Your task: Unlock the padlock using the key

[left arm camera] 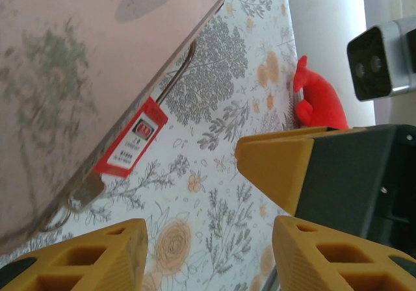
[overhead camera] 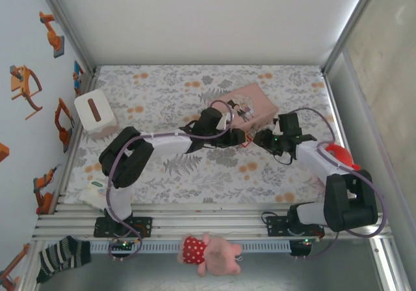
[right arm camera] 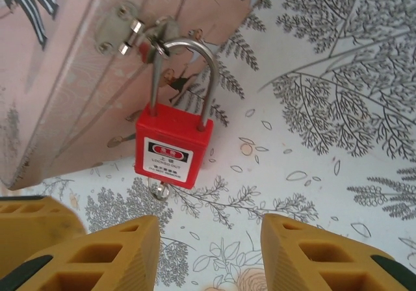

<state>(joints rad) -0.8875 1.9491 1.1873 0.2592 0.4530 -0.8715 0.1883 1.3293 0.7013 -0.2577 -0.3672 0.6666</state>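
Note:
The small red padlock [right arm camera: 172,145] hangs by its silvery shackle [right arm camera: 185,76] from the hasp of the pink box [right arm camera: 58,89]. It lies on the floral table beside the box wall. A silvery key [right arm camera: 158,188] sticks out of its underside. My right gripper [right arm camera: 208,258] is open just short of the key, with nothing between its fingers. In the left wrist view the padlock [left arm camera: 133,145] and key [left arm camera: 84,190] lie along the box edge. My left gripper [left arm camera: 208,258] is open over bare cloth, with a right finger [left arm camera: 279,167] close in front. Both grippers [overhead camera: 242,137] [overhead camera: 259,137] meet beside the box [overhead camera: 250,102].
A red plastic toy [overhead camera: 339,154] lies by the right arm, also visible as the red toy [left arm camera: 318,102]. A white tissue box [overhead camera: 95,112] stands at the left. A plush pig [overhead camera: 208,251] and a striped sock [overhead camera: 62,255] lie below the table's front rail.

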